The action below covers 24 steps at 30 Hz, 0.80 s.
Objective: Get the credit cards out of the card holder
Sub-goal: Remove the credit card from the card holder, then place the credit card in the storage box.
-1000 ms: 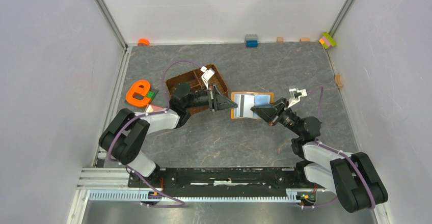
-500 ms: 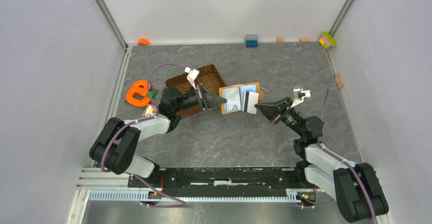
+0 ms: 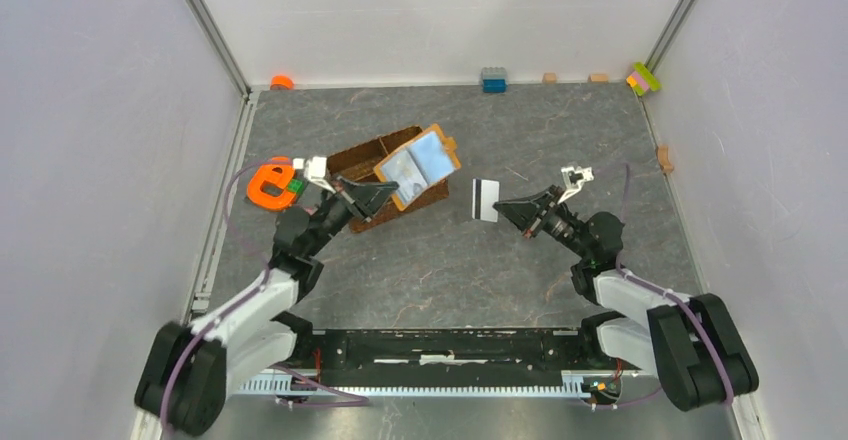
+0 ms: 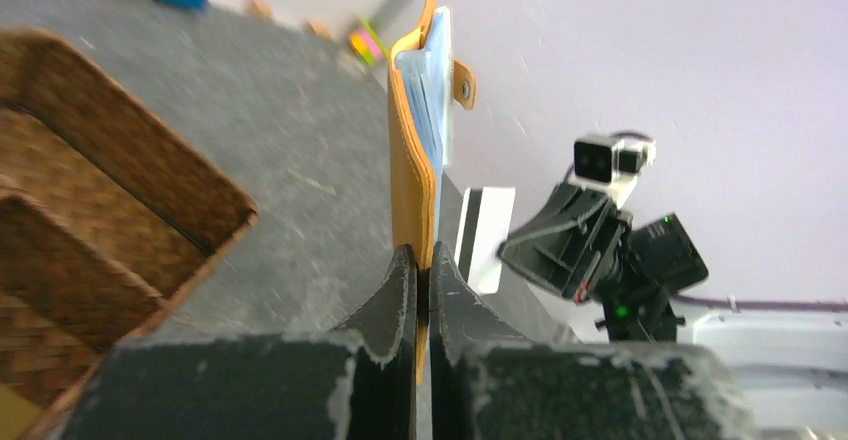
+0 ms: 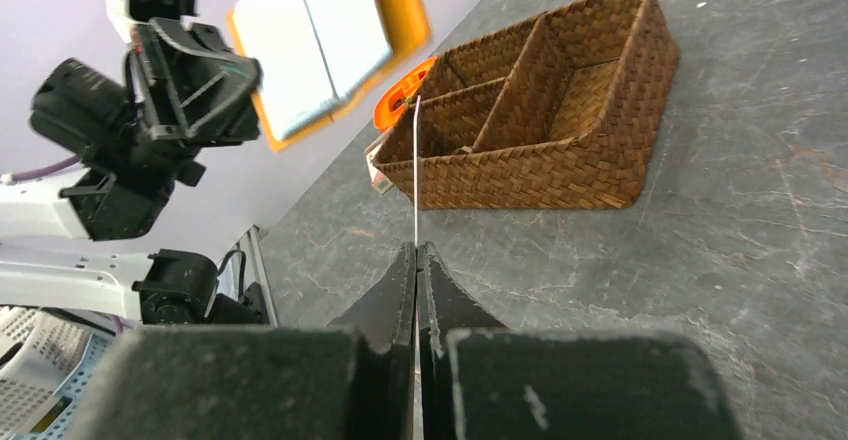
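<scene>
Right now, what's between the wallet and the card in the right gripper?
Nothing. In the top view only bare table shows between the wallet and the card pinched by the right gripper; they're apart.

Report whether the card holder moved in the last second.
Yes. The card holder, gripped by the left hand, went left and back; it now overlaps the right end of the woven tray.

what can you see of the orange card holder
The card holder is a flat orange-tan folding wallet, open, showing pale blue-grey lining and a snap tab on one edge. The left gripper pinches its lower edge and holds it up off the table, near the woven tray. Nothing else touches it.
</scene>
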Each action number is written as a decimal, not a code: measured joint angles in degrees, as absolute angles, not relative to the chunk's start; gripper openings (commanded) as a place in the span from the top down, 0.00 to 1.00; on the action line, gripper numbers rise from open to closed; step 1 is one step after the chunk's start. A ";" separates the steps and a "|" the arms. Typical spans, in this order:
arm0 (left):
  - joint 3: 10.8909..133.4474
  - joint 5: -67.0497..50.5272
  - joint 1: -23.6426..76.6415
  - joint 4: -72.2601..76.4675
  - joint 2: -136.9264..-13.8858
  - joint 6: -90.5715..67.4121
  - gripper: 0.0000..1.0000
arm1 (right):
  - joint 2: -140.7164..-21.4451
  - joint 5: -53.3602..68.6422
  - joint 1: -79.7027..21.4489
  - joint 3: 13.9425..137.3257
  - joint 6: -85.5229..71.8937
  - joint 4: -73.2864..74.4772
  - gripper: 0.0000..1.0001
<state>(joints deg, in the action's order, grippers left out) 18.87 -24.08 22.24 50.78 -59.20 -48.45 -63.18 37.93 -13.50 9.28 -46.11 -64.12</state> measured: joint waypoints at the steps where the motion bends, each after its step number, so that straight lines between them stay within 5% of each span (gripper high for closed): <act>1: 17.74 -20.93 22.24 49.30 -55.48 -47.64 0.98 | -64.42 37.89 -14.09 10.11 -45.78 -63.94 1.00; 11: 11.97 0.34 22.24 34.57 -27.94 -40.60 0.98 | -82.11 34.17 -23.07 30.35 -40.77 -54.52 1.00; 24: 8.25 5.30 22.26 28.99 -19.99 -39.57 0.98 | -107.70 26.41 -29.82 65.32 -29.82 -29.67 1.00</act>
